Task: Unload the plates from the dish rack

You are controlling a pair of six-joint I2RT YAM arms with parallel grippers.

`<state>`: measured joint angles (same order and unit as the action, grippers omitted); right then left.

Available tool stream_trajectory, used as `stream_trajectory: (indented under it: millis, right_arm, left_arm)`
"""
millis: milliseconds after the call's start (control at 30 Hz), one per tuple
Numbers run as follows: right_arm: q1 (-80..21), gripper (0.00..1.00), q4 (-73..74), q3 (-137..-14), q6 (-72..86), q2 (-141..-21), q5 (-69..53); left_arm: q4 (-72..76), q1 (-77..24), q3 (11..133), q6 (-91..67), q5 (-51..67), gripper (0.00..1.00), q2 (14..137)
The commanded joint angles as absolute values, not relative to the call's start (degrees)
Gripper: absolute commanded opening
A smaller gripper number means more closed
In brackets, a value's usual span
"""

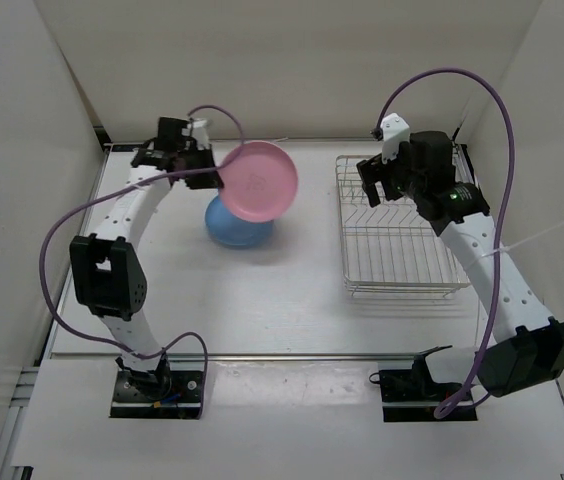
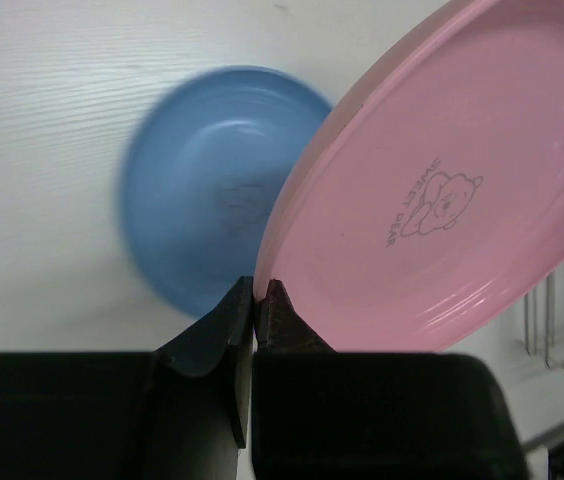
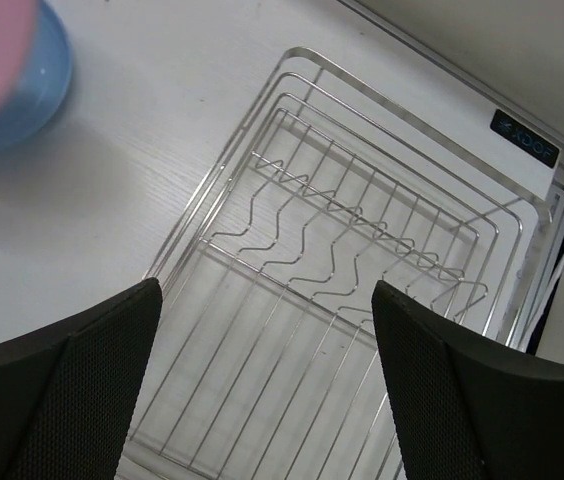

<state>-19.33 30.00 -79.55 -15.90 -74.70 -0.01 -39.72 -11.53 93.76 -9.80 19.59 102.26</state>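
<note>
We start with the white bench [image 1: 302, 290], where the dish rack [image 1: 397, 235] stands under the right end effector [image 3: 265, 300]. Its fingers are spread wide with nothing between them, and we see no plate left in the wires below. The pink plate [image 1: 259, 181] is off the bench and tilted, pinched at its rim by the closed left end effector [image 2: 259, 292]. Its face spreads away from the fingertips toward the rack side. The blue plate [image 1: 237, 232] lies flat on the bench directly beneath and just ahead of that left end effector, well apart from the right one. We judge the left arm alone is placed to lower pink onto blue
</note>
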Motion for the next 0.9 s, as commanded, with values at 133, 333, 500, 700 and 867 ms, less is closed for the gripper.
stream_trajectory:
  millis: [133, 333, 500, 700, 867]
  right_arm:
    - [-18.02, 0.89, 28.13, -81.65, -16.52, -73.04, 2.72]
    - [-18.02, 0.89, 28.13, -81.65, -16.52, -72.51, 3.25]
    - [-18.02, 0.89, 28.13, -81.12, -16.52, -71.98, 3.25]
    - [-18.02, 0.89, 28.13, -80.60, -16.52, -70.93, 2.20]
    - [-18.02, 0.89, 28.13, -80.07, -16.52, -70.40, 2.20]
  left_arm:
    - [-44.20, -2.12, 95.54, -13.01, 17.67, 0.11, 105.19]
    - [-48.43, -1.41, 99.67, -12.66, 19.60, 0.11, 112.76]
    - [-50.19, -1.41, 100.90, -12.66, 20.12, 0.11, 115.57]
    - [-50.19, -1.41, 101.95, -12.66, 21.44, 0.11, 118.47]
    - [-51.24, -1.41, 103.18, -12.66, 23.28, 0.11, 120.59]
